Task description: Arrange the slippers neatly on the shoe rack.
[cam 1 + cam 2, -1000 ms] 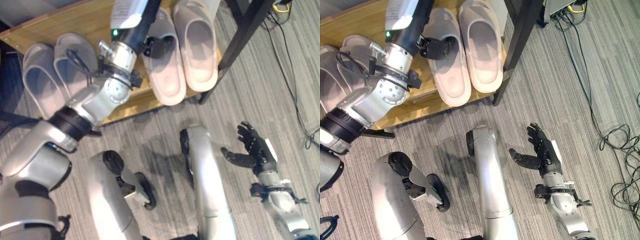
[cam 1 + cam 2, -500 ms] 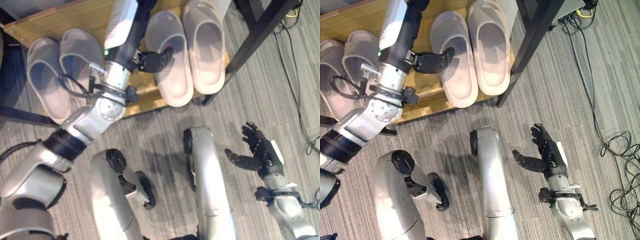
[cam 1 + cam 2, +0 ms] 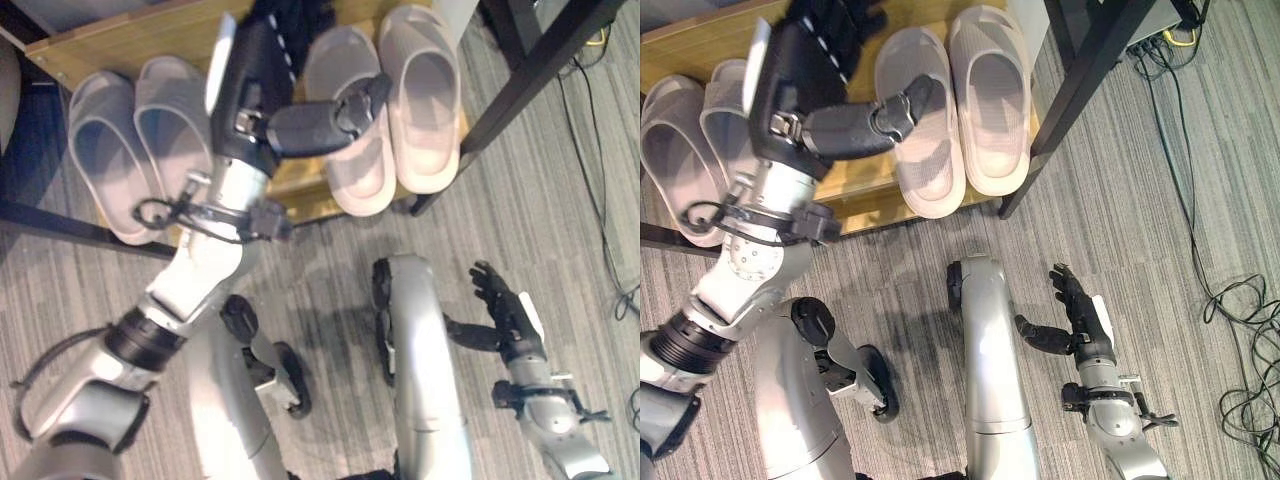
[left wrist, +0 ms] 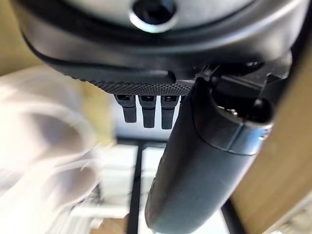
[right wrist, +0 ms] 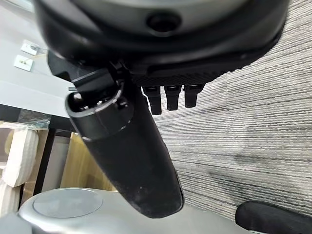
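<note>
Two pairs of pale rubber slippers sitting on the light wooden shoe rack shelf (image 3: 120, 40): greyish pair (image 3: 135, 135) toward the left end, pinkish-white pair (image 3: 395, 110) toward the right end by the black metal rack post (image 3: 520, 95). Toes pointing at the back, heels poking out over the front edge, the inner pink one overhanging most.

Left hand (image 3: 300, 125) hanging above the shelf between the pairs, fingers loose and straight, thumb stuck out over the inner pink slipper, gripping nothing. Hard to say whether the thumb tip actually touches it. Right hand (image 3: 1080, 320) low over the grey striped carpet (image 3: 1160, 200), relaxed and open, empty.

Looks pretty much done, maybe a final nudge left. Risks from here: thumb snagging the slipper strap and dragging it crooked, or bumping that overhanging heel and tipping it off the front edge onto the carpet.
</note>
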`<state>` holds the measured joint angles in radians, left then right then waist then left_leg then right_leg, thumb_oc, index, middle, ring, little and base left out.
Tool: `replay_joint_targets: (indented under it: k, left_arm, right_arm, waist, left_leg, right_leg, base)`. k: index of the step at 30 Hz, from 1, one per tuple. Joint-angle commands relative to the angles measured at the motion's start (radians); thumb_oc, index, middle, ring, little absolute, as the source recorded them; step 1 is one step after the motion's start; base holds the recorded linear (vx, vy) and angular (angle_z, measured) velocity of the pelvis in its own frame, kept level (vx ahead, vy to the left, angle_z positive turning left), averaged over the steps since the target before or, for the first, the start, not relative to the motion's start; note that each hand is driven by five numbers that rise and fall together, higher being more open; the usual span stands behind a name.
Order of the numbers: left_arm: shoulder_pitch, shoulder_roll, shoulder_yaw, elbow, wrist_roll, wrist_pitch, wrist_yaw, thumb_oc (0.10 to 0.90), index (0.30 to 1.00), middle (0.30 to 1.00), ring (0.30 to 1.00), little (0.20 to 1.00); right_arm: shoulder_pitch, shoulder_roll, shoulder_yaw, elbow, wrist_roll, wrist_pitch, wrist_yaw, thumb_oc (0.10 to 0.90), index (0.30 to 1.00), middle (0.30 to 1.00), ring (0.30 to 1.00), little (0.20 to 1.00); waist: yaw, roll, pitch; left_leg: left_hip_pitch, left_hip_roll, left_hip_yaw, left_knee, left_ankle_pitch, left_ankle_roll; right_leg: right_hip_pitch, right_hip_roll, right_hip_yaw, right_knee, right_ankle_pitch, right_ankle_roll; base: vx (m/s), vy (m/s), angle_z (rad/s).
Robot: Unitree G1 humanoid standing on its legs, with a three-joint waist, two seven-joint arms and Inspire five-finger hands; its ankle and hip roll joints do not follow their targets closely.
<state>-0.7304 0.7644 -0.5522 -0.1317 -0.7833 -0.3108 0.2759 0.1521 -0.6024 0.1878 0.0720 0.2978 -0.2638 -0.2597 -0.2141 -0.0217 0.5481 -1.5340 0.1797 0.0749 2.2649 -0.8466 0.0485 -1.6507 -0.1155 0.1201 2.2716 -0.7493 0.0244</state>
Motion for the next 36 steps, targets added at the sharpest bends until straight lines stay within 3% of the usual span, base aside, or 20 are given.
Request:
replay_joint_targets:
  k: [1,16,26,36]
  left_arm:
    - [-0.090,-0.004,-0.010,-0.092,-0.038,-0.048,-0.093,0.800,0.900,0.900,0.900,0.900]
    - [-0.110,-0.055,-0.060,0.110,0.060,0.004,-0.097,0.800,0.900,0.900,0.900,0.900]
    - [-0.240,-0.163,-0.079,0.297,0.068,-0.015,-0.052,0.800,0.900,0.900,0.900,0.900]
    - [-0.308,-0.174,-0.082,0.330,0.076,-0.032,-0.032,0.800,0.900,0.900,0.900,0.900]
  right_arm:
    - [0.008,-0.048,-0.075,-0.142,0.029,-0.045,-0.004,0.800,0.900,0.900,0.900,0.900]
    - [-0.036,-0.057,-0.028,-0.079,0.044,-0.039,0.014,0.800,0.900,0.900,0.900,0.900]
    - [-0.074,-0.053,0.020,-0.013,0.056,-0.050,0.019,0.800,0.900,0.900,0.900,0.900]
    - [-0.071,-0.054,0.035,-0.005,0.046,-0.051,0.028,0.800,0.900,0.900,0.900,0.900]
  waist:
    - [0.012,-0.011,-0.028]
    - [0.015,-0.009,-0.028]
    - [-0.007,-0.024,-0.028]
    - [-0.017,-0.027,-0.028]
  left_leg:
    - [-0.036,-0.033,-0.078,-0.019,-0.026,-0.053]
    - [-0.036,-0.036,-0.077,-0.012,-0.026,-0.060]
    - [-0.036,-0.043,-0.074,-0.006,-0.026,-0.066]
    - [-0.036,-0.049,-0.076,-0.005,-0.026,-0.070]
  right_leg:
    - [0.081,-0.119,0.049,-0.019,-0.089,0.005]
    - [0.081,-0.120,0.060,-0.015,-0.084,0.006]
    - [0.081,-0.121,0.073,-0.008,-0.089,0.008]
    - [0.081,-0.122,0.079,-0.006,-0.094,0.008]
  base:
    - [0.00,0.000,0.00]
    - [0.00,0.000,0.00]
    - [0.00,0.000,0.00]
    - [0.00,0.000,0.00]
